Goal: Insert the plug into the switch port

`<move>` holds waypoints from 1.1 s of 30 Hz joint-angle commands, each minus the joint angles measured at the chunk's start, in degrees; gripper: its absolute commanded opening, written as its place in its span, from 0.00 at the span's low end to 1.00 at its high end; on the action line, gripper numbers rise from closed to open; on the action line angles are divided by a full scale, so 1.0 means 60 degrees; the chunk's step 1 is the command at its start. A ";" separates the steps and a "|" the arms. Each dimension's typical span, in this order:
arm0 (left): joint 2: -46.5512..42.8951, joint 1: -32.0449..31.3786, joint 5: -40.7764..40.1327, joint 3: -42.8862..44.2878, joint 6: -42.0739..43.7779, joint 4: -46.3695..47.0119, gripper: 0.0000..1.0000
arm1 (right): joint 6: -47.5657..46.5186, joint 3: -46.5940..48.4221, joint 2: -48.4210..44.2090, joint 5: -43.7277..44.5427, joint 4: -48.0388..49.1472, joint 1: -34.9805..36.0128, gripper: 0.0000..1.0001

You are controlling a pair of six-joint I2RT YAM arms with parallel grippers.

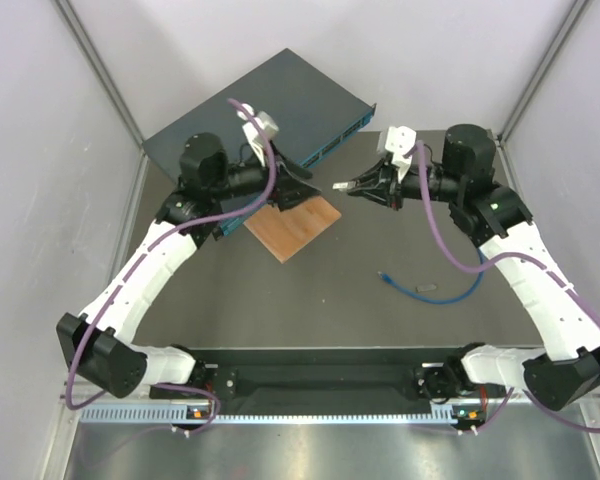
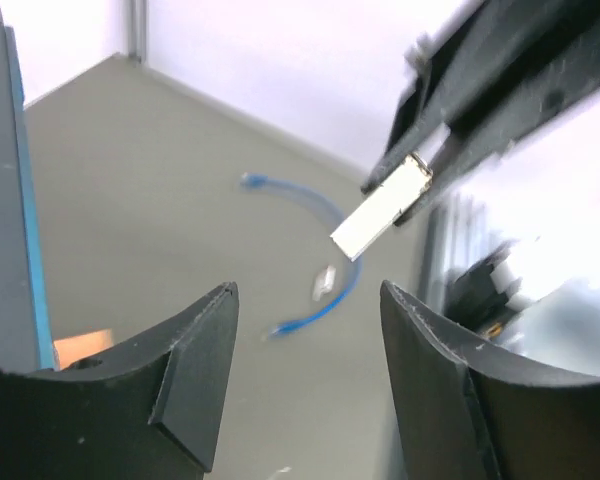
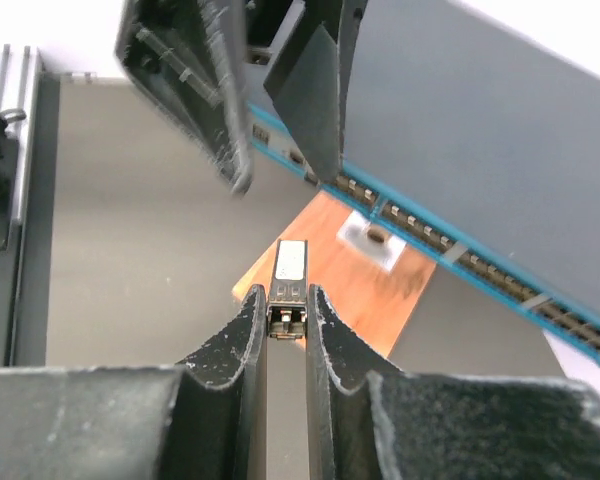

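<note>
Right fingers [image 3: 230, 360] pinch module [image 3: 290, 262], left fingers [image 2: 195, 350] apart

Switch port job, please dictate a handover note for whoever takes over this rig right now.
Left gripper: open, empty, near the switch.
Right gripper: fingers shut on a small metal piece, the plug.
The plug is off the table, in the right gripper.
Done: plug picked up, not inserted.
Left: pass the plug to the left gripper and insert it into a switch port.
</note>
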 commanded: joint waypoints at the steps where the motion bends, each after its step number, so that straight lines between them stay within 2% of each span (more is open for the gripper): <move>1: -0.0368 0.0571 0.0878 -0.0595 -0.5338 0.4317 0.64 | 0.1056 -0.0418 -0.0689 -0.1212 0.2486 -0.0053 0.00; 4: -0.0120 0.0674 0.0528 -0.0422 -0.6694 0.4253 0.66 | 0.1615 -0.0873 -0.0851 -0.0967 0.3745 0.0487 0.00; 7: 0.0013 0.0791 0.0191 -0.0465 -0.7692 0.4371 0.67 | 0.1821 -0.1049 -0.0866 -0.0469 0.4232 0.0782 0.00; 11: -0.0060 0.0821 0.0044 -0.0509 -0.8193 0.4473 0.68 | 0.1661 -0.1225 -0.0910 -0.0073 0.4336 0.0812 0.00; 20: -0.0265 0.0748 -0.0147 -0.1240 -0.9014 0.4736 0.72 | 0.1967 -0.1489 -0.0735 0.0395 0.5741 0.1061 0.00; 33: -0.0426 0.0572 0.0160 -0.1915 -0.9791 0.6304 0.58 | 0.1968 -0.1943 -0.0427 0.0616 0.6475 0.1427 0.00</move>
